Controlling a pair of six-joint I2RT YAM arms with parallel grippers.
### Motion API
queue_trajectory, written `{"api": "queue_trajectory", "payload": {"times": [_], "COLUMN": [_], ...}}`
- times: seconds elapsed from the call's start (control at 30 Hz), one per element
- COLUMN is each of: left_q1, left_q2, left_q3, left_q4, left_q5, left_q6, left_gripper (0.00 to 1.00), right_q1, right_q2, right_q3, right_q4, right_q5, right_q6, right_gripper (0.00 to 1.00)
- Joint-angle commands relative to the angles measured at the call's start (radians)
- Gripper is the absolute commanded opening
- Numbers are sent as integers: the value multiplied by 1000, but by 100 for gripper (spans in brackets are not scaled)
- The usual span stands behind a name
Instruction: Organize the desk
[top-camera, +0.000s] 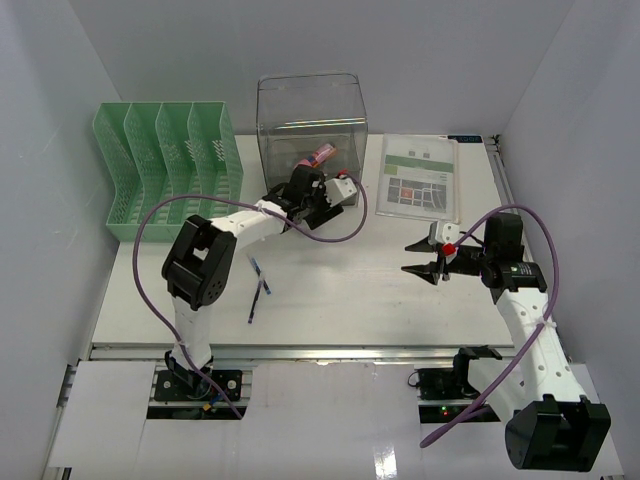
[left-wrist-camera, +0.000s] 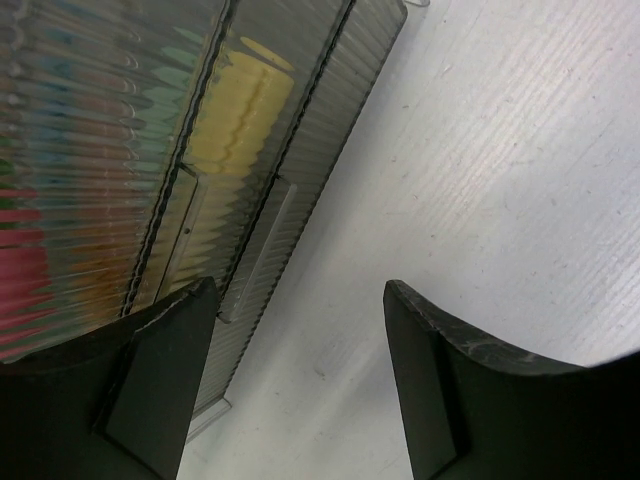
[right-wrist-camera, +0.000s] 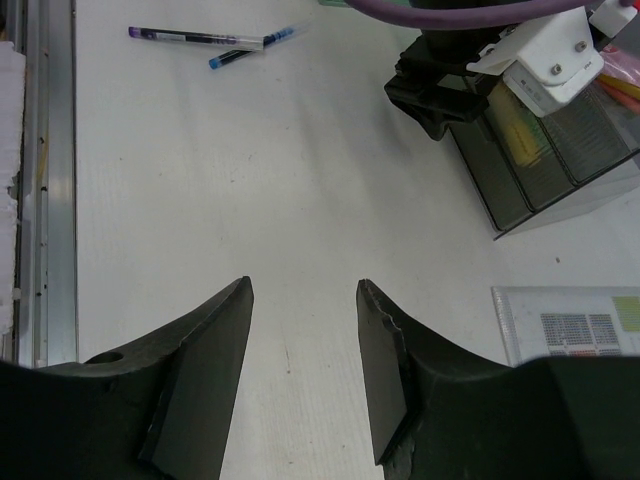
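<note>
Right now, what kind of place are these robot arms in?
Probably a robot test booth set up like an office desk. The desk holds a green file sorter, a clear plastic bin and two pens, and plain walls box it in.

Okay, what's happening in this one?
The left claw is open at the foot of the clear bin, holding nothing. The right claw hovers open and empty over the desk. Two pens lie loose near the left arm; a green file rack and a printed sheet sit at the back.
</note>
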Motion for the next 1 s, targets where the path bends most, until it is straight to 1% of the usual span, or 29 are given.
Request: {"api": "queue_trajectory", "payload": {"times": [0.0, 0.07, 0.1, 0.13, 0.2, 0.23, 0.33, 0.37, 0.43, 0.47, 0.57, 0.63, 0.7, 0.77, 0.87, 0.97], "left_q1": [14, 14, 14, 14, 14, 14, 16, 19, 27, 35, 64, 91, 128, 146, 155, 155], "left_q2": [-70, -115, -151, -176, -238, -271, -391, -396, -457, -468, -473, -457, -433, -386, -309, -246], "left_q3": [-24, -64, -93, -117, -207, -252, -379, -414, -502, -532, -603, -635, -660, -682, -689, -695], "left_q4": [83, 96, 100, 108, 171, 208, 355, 360, 488, 530, 658, 743, 818, 928, 1022, 1082], "left_q5": [0, 53, 91, 115, 176, 198, 195, 198, 188, 192, 220, 239, 252, 284, 296, 258], "left_q6": [-48, -88, -132, -133, -256, -326, -599, -610, -861, -939, -1133, -1222, -1379, -1487, -1581, -1656], "left_gripper": [79, 79, 79, 79, 79, 79, 80, 80, 85, 86, 86, 92, 98, 98, 98, 95], "right_q1": [-2, -2, -2, -2, -2, -2, -2, -2, -2, -2, -2, -6, -29, -32, -33, -33], "right_q2": [11, 14, 15, 16, 17, 18, 24, 25, 28, 28, 31, 33, 35, 37, 37, 37], "right_q3": [-4, -4, -4, -4, -5, -5, -5, -5, -7, -8, -10, -10, -10, -10, -9, -10], "right_q4": [20, 22, 20, 20, 20, 20, 20, 22, 25, 27, 31, 32, 33, 34, 35, 37], "right_q5": [-15, -16, -15, -15, -12, -12, -12, -12, -12, -11, -10, -10, -10, -10, -7, -6], "right_q6": [7, 8, 11, 11, 12, 13, 17, 17, 23, 25, 30, 32, 32, 33, 34, 37], "right_gripper": [52, 52, 52, 52, 52, 52, 52, 52, 52, 53, 53, 53, 53, 53, 53, 53]}}
